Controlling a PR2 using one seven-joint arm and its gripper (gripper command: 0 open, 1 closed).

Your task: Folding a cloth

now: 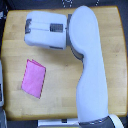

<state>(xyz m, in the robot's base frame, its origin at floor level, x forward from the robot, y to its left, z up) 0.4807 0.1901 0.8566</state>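
Cloth (34, 77) lies flat on the wooden counter (60, 105), toward the exterior view's left, a pink four-sided piece with a small fold at its top edge. We see the white arm (90, 65) reaching over the counter, its boxy end (46, 29) well above the cloth and apart from it. We cannot tell how the tool stands; its fingers are not visible. We judge the cloth is already folded: next we need to bring the tool up and away from the counter.

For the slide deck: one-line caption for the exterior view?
PR2 arm reaches over the wooden table, while the pink cloth lies flat, apart from the arm, toward the exterior view's left.
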